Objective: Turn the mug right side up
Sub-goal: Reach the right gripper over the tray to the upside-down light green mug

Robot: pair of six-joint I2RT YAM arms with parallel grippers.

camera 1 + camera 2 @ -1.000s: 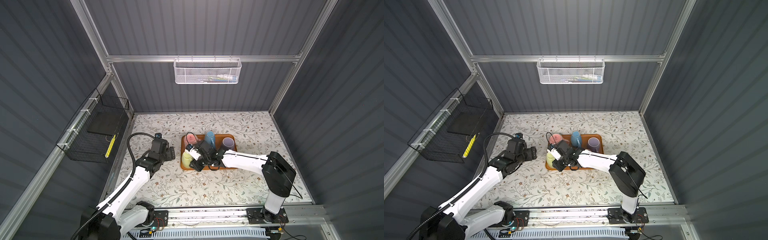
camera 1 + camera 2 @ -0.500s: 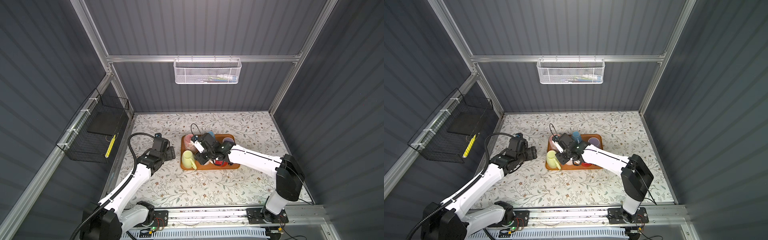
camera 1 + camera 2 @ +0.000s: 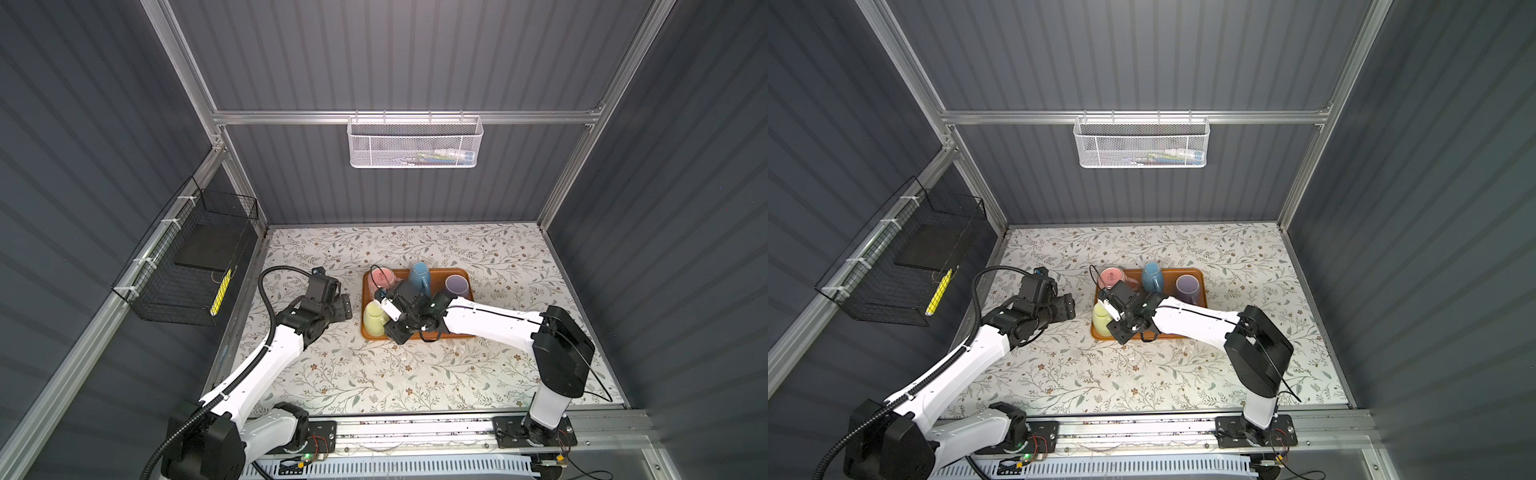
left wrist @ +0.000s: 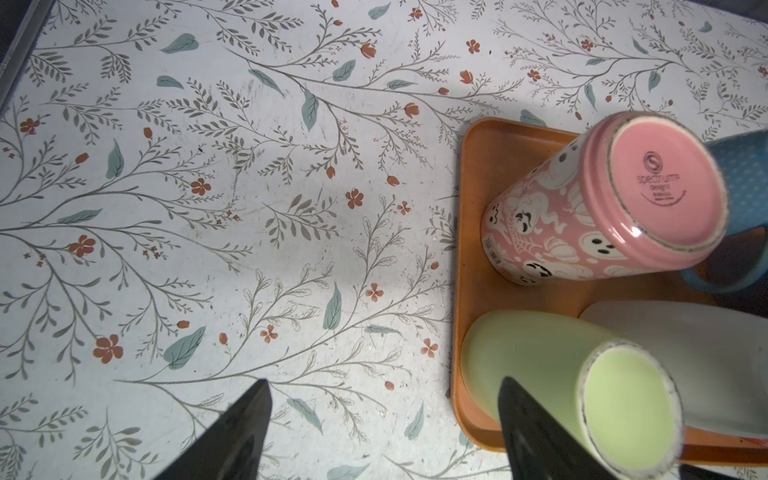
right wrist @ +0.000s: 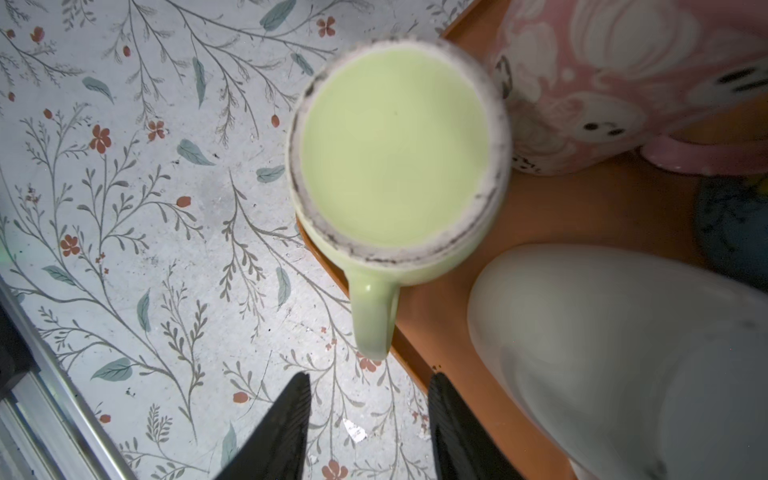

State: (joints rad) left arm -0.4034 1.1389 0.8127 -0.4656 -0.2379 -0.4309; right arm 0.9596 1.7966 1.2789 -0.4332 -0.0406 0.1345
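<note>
Where the orange tray [image 3: 440,271] comes nearest the robot on its left, the pale green mug [image 5: 395,153] stands upside down in that corner, its unglazed foot ring facing up and its handle [image 5: 372,316] pointing toward the right gripper [image 5: 370,378]. That gripper hovers just short of the handle, its two black fingers about half parted, one to each side of the handle's line, touching nothing and holding nothing. Just beside the green mug a pink ghost-patterned mug [image 4: 602,199] also stands base up, with a blue mug [image 3: 419,276] and a purple mug [image 3: 457,286] farther along the tray. The left gripper [image 4: 384,382] hangs over the floral tabletop [image 3: 374,374] just left of the tray, spread wide and empty.
</note>
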